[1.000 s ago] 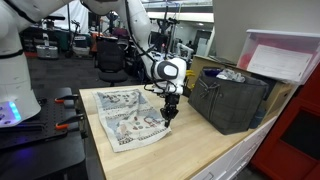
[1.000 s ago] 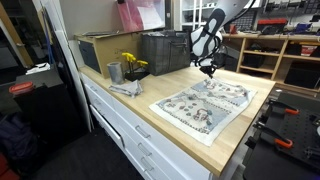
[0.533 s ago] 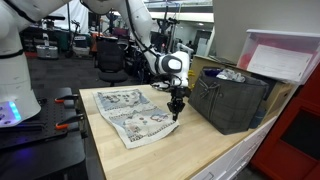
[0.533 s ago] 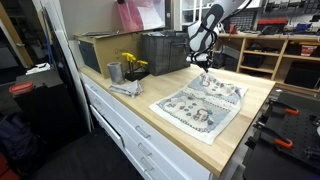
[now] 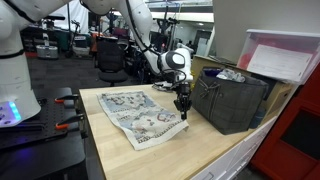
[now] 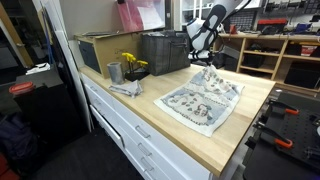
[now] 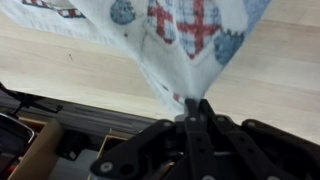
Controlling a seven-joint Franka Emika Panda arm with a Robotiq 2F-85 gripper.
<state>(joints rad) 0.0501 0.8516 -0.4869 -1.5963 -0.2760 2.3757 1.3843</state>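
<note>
A corner of the cloth (image 5: pixel 140 116) is pinched in the clenched hand (image 5: pixel 182 113), the rest laid below on the bench (image 5: pixel 205 152). A crate (image 5: pixel 230 102), seemingly untouched, is seen beside it.

An exterior view stands off one end of the wooden countertop (image 5: pixel 208 150), slightly above it, facing across toward the open lab, with the dark crate (image 5: pixel 232 100) on its right. An exterior view at the counter's front stands further back and looks along the white drawers (image 6: pixel 120 128) (the crate sits far behind there). Both share the printed cloth (image 5: pixel 140 115) and the gripper (image 5: pixel 183 112). The wrist view looks steeply down, very close, at the cloth's pinched corner and bare wood.
</note>
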